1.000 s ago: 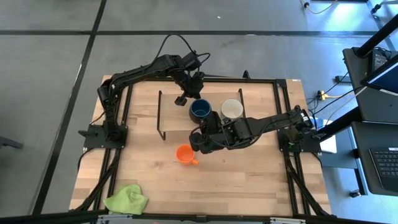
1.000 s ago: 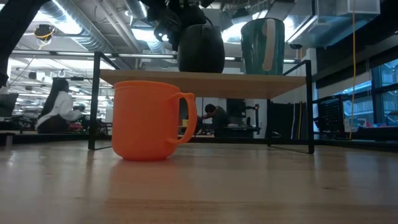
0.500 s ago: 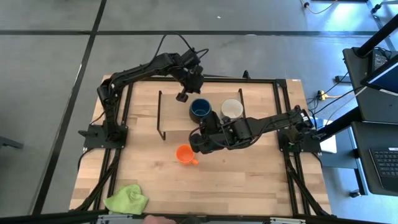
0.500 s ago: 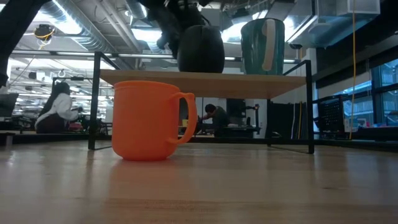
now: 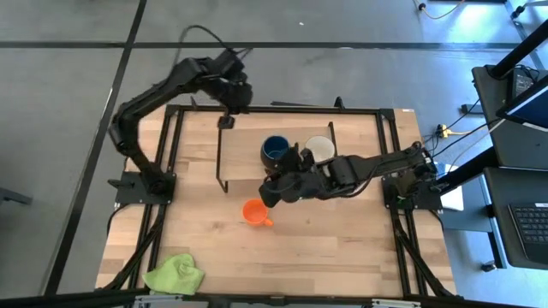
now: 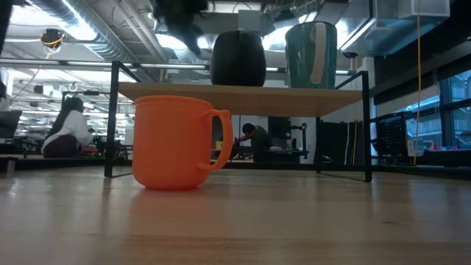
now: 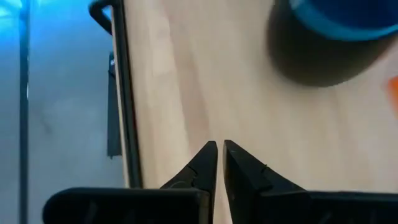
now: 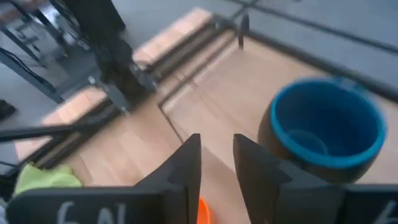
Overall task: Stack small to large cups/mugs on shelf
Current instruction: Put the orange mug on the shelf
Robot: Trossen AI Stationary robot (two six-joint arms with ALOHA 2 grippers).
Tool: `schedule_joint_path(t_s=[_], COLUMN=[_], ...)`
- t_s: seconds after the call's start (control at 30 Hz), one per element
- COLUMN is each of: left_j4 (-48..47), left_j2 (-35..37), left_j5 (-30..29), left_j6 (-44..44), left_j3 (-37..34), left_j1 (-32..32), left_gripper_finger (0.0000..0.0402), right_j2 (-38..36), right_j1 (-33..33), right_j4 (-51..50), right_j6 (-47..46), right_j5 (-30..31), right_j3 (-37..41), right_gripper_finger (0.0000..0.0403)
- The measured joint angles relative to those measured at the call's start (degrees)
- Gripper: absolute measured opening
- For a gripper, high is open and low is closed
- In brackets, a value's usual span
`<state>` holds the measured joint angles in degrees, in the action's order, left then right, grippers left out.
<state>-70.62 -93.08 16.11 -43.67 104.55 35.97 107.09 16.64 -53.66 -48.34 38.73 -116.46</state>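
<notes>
Cloth: lime-green cloth (image 5: 174,275), crumpled at a tabletop corner, well apart from the right gripper (image 5: 268,195), farther from the left gripper (image 5: 226,121).
Tabletop: light wood tabletop (image 5: 342,244), beneath both grippers.
Frame: black frame (image 5: 360,109), edging the tabletop.
Background: seated person (image 6: 68,126), beyond the table.
Keyboard: keyboard (image 5: 531,224), off the table, far from both grippers.

A matt, smooth surface is shown by the orange mug (image 6: 176,142). The desk (image 5: 325,244) and shelf (image 6: 243,91) are seen as pale matt wood, on thin black metal legs. Soft cloth (image 5: 175,275) looks crumpled.
</notes>
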Motion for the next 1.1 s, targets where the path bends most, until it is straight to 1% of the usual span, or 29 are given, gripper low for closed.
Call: schedule_joint_path(t_s=[0.07,0.13,0.23,0.37,0.53,0.7,0.8,0.9,1.0,1.1], left_j4=[-2.03,-2.34,-2.34,-2.46,-2.37,-2.43,-2.73,-3.49,-3.31,-2.01], left_j2=[3.10,6.68,12.74,22.81,36.59,46.97,50.60,52.61,52.94,51.98], left_j5=[2.40,2.41,-0.84,-4.04,-9.01,-10.85,-11.05,-11.81,-12.08,-12.09], left_j6=[2.16,4.51,8.77,16.73,30.13,46.90,56.17,64.09,71.26,76.60], left_j3=[-0.56,-2.67,-8.05,-18.53,-31.07,-38.23,-40.89,-42.59,-44.49,-46.22], left_j1=[-0.15,-0.93,-2.19,-4.78,-11.59,-19.24,-23.97,-28.41,-33.58,-39.74], left_gripper_finger=[0.0021,0.0021,0.0021,0.0021,0.0033,0.0062,0.0075,0.0082,0.0081,0.0081], right_j2=[-1.50,-2.85,-4.37,-5.75,-5.93,-6.05,-6.05,-6.05,-6.05,-6.03], right_j1=[0.00,0.02,0.36,1.20,2.49,2.74,2.71,2.72,3.10,4.32], right_j4=[1.80,3.82,5.48,5.08,5.04,5.03,5.02,5.02,5.02,4.93], right_j6=[2.59,4.47,6.74,6.76,6.60,5.44,5.33,5.17,5.15,5.93], right_j5=[0.40,0.41,1.22,2.55,3.53,3.71,3.75,3.75,3.82,4.45], right_j3=[0.01,0.00,0.00,0.00,0.00,0.00,0.00,0.00,0.00,0.00], right_gripper_finger=[0.0102,0.0109,0.0124,0.0147,0.0173,0.0186,0.0187,0.0187,0.0187,0.0187])
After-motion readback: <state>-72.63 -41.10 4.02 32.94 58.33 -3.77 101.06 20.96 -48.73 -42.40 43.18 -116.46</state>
